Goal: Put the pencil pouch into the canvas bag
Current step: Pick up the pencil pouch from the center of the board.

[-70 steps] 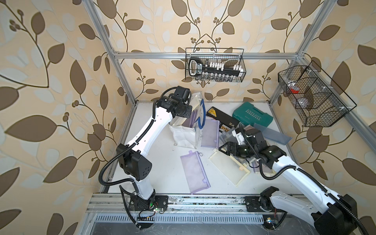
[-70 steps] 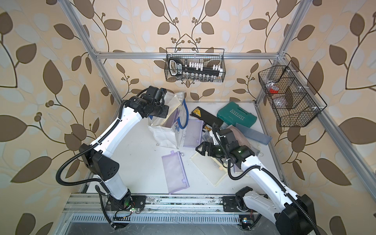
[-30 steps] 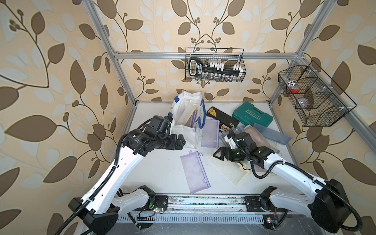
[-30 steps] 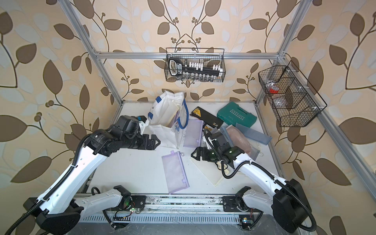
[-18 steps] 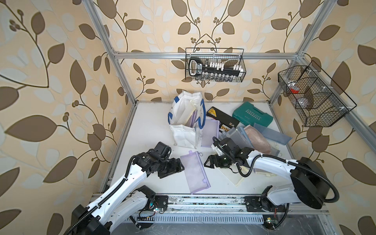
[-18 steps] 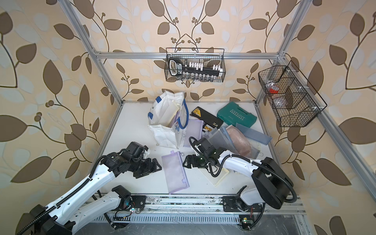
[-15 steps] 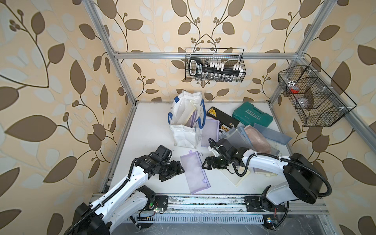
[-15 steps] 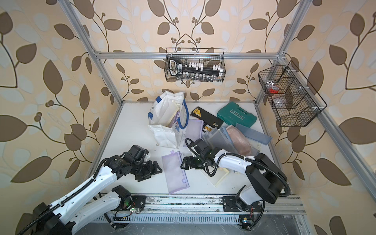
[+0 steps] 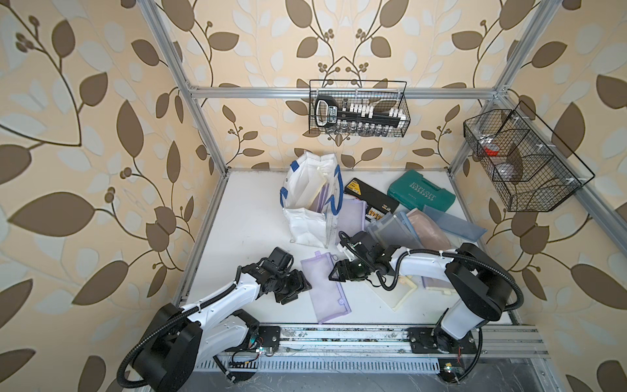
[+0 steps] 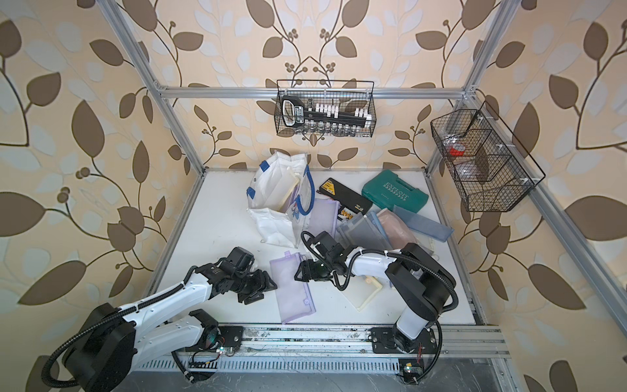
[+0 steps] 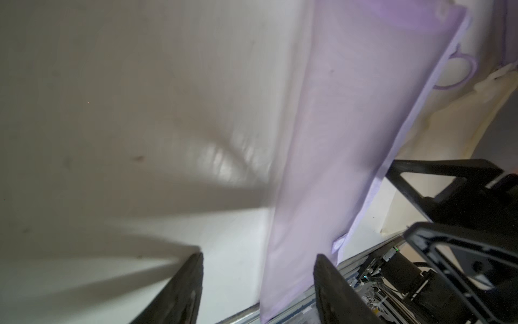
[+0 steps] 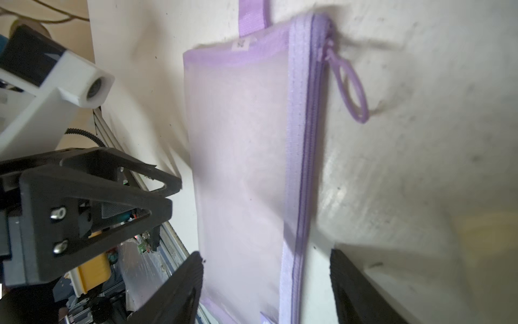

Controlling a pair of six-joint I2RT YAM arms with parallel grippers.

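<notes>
Bracketing the lilac mesh pencil pouch from opposite long sides, both pairs of jaws stand partly apart and clamp nothing. Its zipper edge runs between the fingers of the right gripper, the ring pull lying farther along it; its plain edge runs between the fingers of the left gripper. Whether any finger touches the fabric cannot be told. The pouch lies flat on the white table near the front rail. Just behind it, not touching, the canvas bag stands upright, mouth open. A heap of other pouches and a green tool case lie on the right arm's side.
</notes>
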